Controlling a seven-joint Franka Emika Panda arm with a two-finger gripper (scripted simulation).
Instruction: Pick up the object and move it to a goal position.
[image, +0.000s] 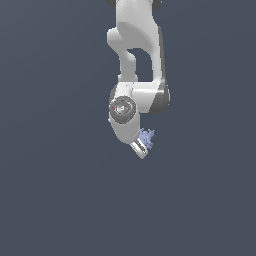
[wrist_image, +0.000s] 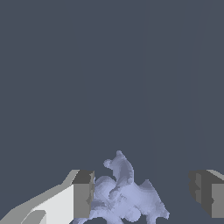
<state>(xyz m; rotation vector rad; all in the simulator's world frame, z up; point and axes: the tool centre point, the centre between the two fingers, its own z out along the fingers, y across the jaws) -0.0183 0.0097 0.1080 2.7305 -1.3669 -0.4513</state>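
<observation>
Flat slate-blue backdrop; knobbly lavender object (wrist_image: 124, 197) between blocky grey fingers (wrist_image: 83, 194).

Smooth, softly glossy white casing on the arm (image: 134, 60), like moulded plastic, with darker grey satin bands at the joints. Dull metallic grey disc (image: 122, 109) on the wrist joint, faintly ribbed. Matt white shell on the hand (wrist_image: 142, 197), flat-faced and hard-edged; fingertips (wrist_image: 83, 194) in matt mid-grey, blocky, with a slightly notched face on the far one. Pale blue-lavender object (wrist_image: 124, 197) with a lumpy, knobbly surface, chalky and unpolished, soft shading only in the hollows. Plain, even, matt slate-grey backdrop (image: 50, 200), untextured throughout.
</observation>
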